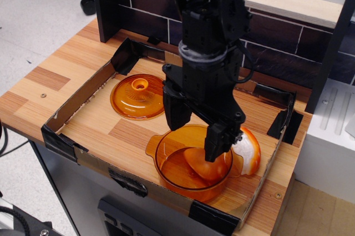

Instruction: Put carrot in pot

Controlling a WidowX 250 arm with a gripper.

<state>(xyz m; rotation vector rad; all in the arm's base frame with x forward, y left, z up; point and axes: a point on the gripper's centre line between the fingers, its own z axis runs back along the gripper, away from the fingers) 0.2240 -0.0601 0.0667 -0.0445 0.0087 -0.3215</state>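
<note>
- One carrot (201,164) lies inside the pot (166,161), long axis roughly level, between and just below the fingertips.
- Gripper (191,136) jaws stand spread apart, holding nothing; a straight lift looks sufficient.

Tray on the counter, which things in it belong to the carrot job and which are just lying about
Belongs to the job:
carrot, lying inside the pot
pot
end effector, open above the pot

Just lying about:
amber lid
orange-and-white oval toy
cardboard tray
</note>
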